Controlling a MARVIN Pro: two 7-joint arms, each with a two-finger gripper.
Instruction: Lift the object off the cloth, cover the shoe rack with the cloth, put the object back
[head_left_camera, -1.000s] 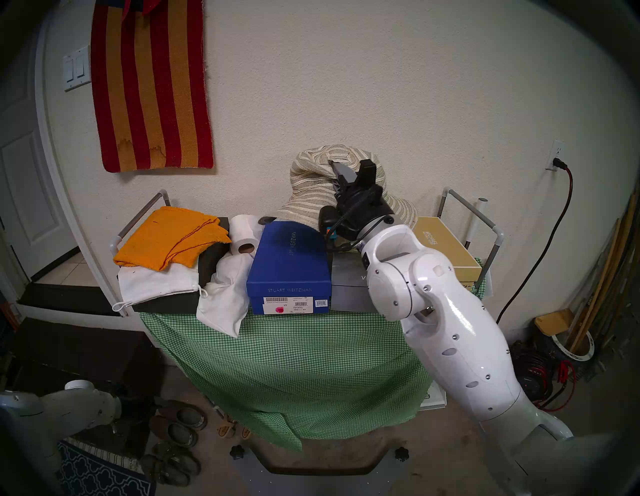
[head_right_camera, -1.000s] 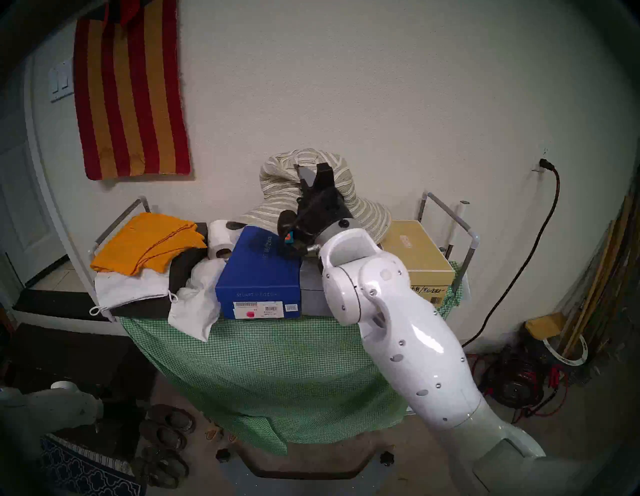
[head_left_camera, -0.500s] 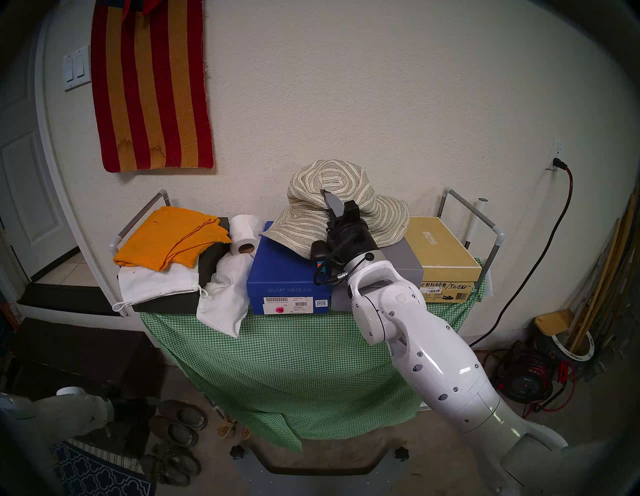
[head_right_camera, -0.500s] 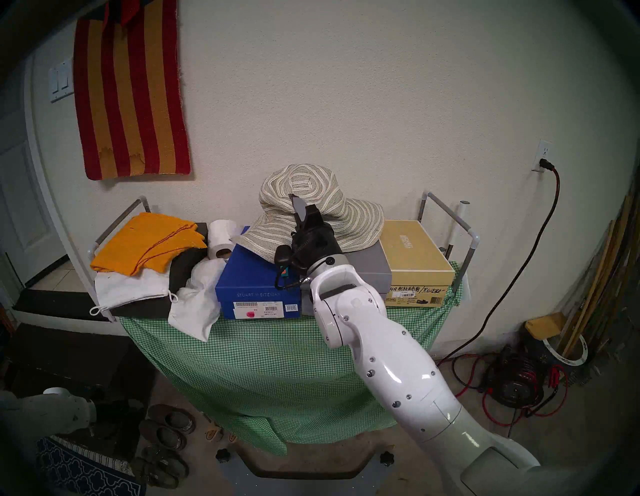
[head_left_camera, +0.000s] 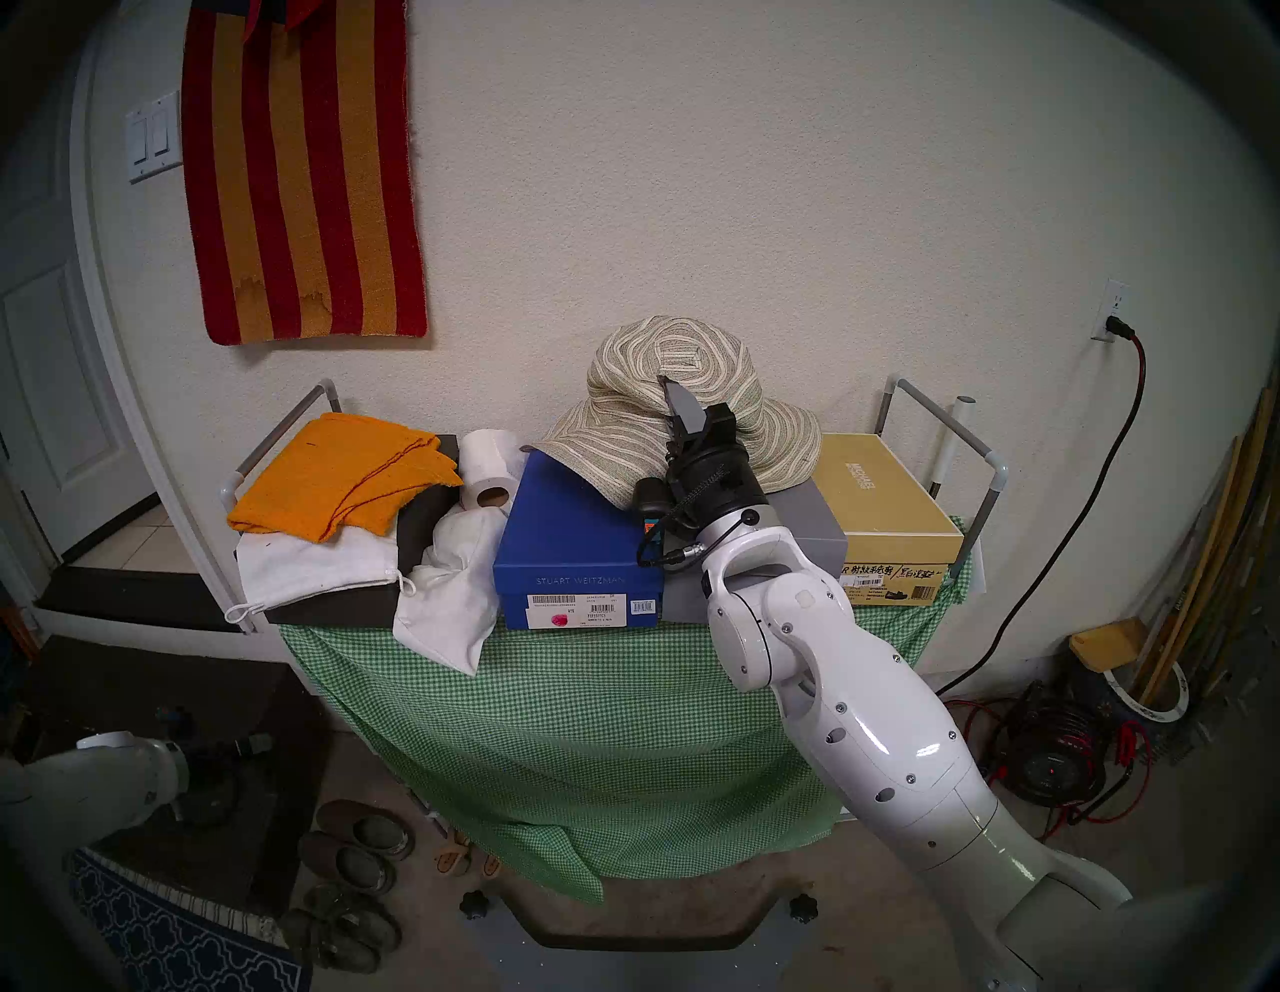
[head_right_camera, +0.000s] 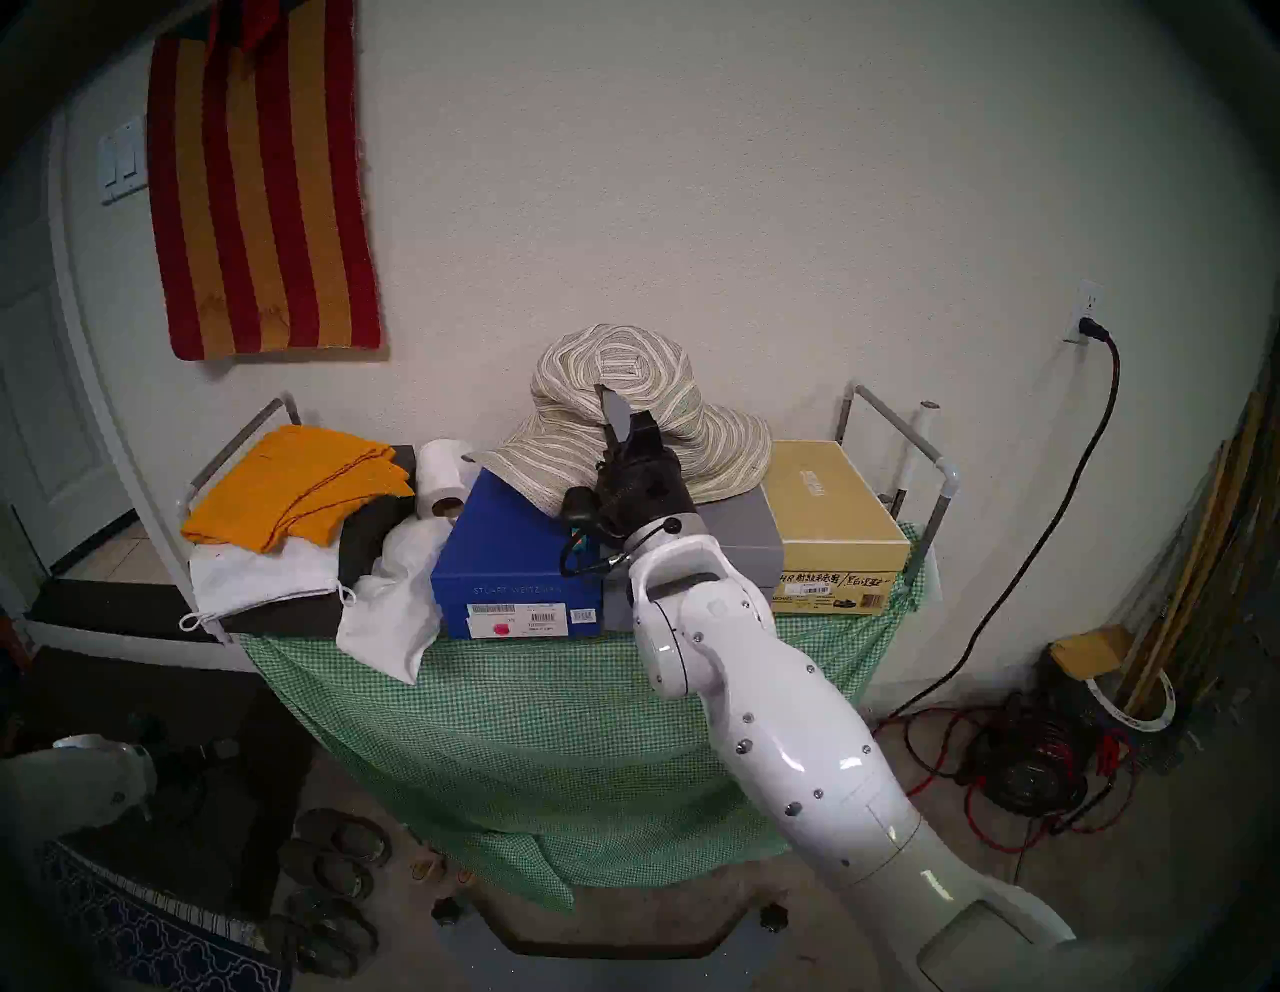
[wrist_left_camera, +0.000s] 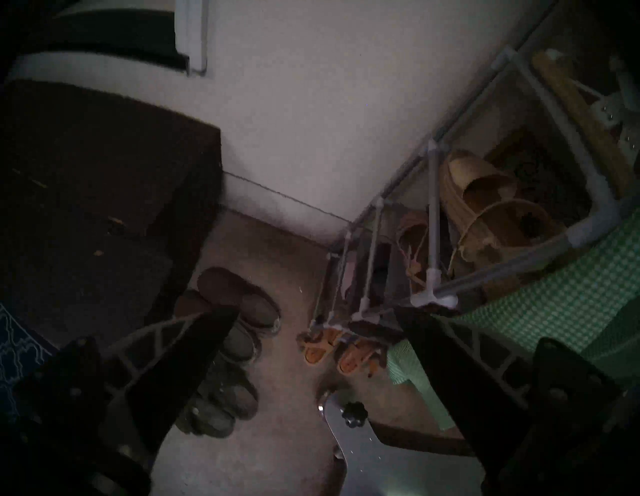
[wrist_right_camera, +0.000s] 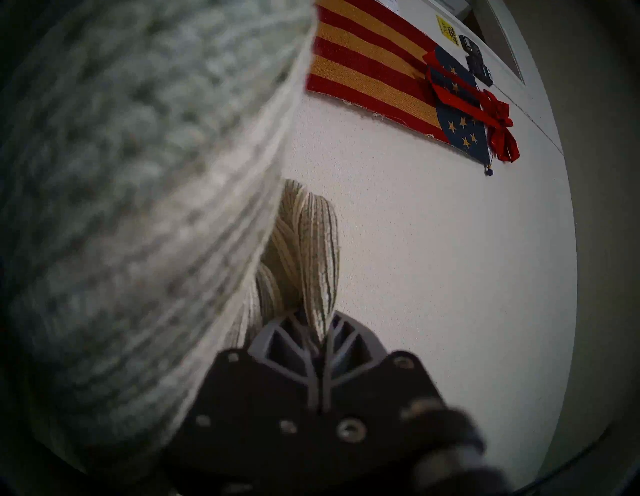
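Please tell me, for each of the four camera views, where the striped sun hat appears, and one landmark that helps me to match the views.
Head stereo left: the sun hat sits centre, on the boxes, right gripper pinching it.
Head stereo right: sun hat centre, slightly further left.
Left wrist: not in it.
Right wrist: hat fills the left half, a fold between the fingers.
Shared landmark: the red-and-orange striped rug on the wall, absent only from the left wrist view.

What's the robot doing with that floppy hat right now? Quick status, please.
Right gripper shut on the sun hat, brim resting on the shoe boxes. Left gripper open, low beside the rack. Gingham cloth draped down the front.
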